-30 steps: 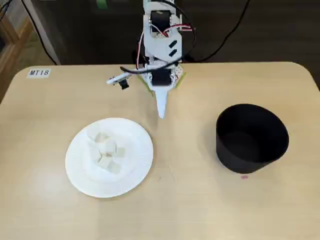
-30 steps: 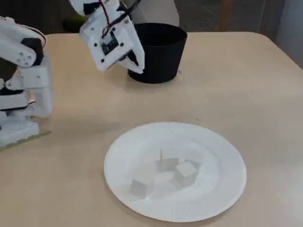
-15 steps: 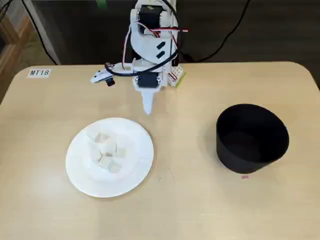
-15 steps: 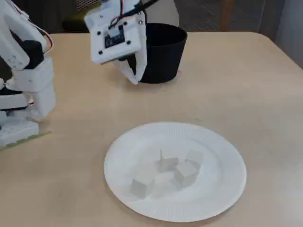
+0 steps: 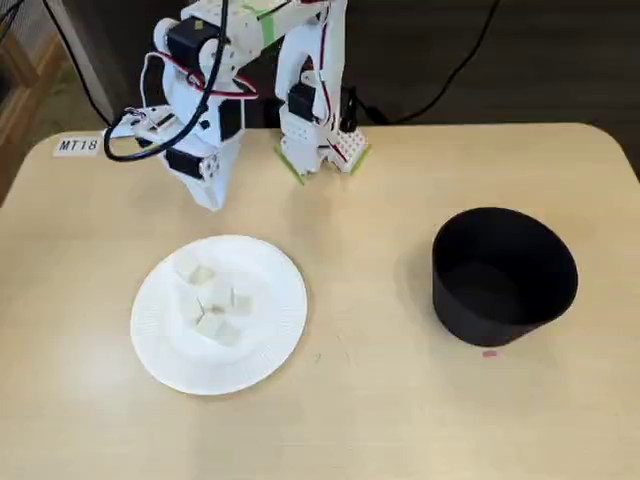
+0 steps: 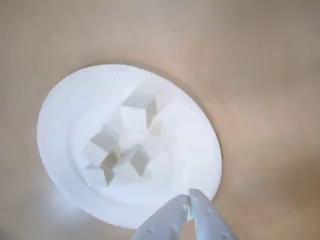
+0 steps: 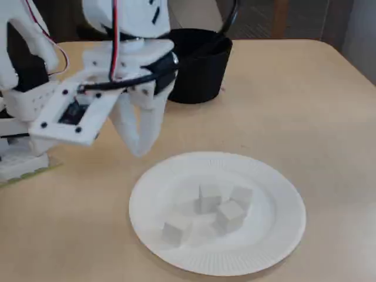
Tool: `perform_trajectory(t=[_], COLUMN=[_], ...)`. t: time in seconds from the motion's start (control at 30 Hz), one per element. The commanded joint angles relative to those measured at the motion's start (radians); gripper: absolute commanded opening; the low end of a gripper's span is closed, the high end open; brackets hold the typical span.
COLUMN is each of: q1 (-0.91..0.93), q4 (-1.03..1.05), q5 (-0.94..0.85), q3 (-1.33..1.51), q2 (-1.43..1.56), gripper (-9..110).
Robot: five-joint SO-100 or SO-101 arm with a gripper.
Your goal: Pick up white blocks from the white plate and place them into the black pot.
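Smooth pale wooden bench [image 5: 420, 420] with rounded corners, matte surface. On it, round white plate [image 5: 165, 345] of thin paper, rim finely ribbed, centre flat. In the centre of the plate, small cream white blocks [image 5: 212, 305], cube-shaped with sharp edges, clustered close, some touching each other; exact count hard to tell. Same cluster seen in the wrist view [image 6: 125, 150] and in another fixed view [image 7: 214, 208]. Well apart from the plate, to the right in a fixed view, black pot [image 5: 503, 275]: matte, plain straight walls, slightly tapered, wide round mouth, inside dark. White plastic end effector [image 5: 211, 198] hanging above the bench just beside the far rim of the plate, pointed downward, fingers pressed together into a narrow tip, holding nothing. In the wrist view, tip [image 6: 190, 204] over the plate rim. Small white label [image 5: 78, 146] with dark letters at the bench corner.
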Motion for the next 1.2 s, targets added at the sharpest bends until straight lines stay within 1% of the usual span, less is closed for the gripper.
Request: perform_trajectory(t=[0.0, 0.03, 0.13, 0.27, 0.37, 0.47, 0.57, 1.07, 1.17], q1=[0.003, 0.005, 0.012, 0.029, 0.034, 0.031, 0.032, 0.032, 0.026], q4=[-0.023, -0.029, -0.052, -0.051, -0.051, -0.051, -0.057, -0.057, -0.063], q5=[0.014, 0.028, 0.057, 0.043, 0.031, 0.026, 0.021, 0.006, 0.014], q3=[-0.051, -0.052, -0.054, -0.081, -0.112, -0.144, -0.179, -0.359, -0.396], q2=[-0.037, -0.054, -0.114, -0.19, -0.23, -0.279, -0.319, -0.552, -0.597], gripper=[11, 16, 19, 29, 33, 35, 36, 33, 31])
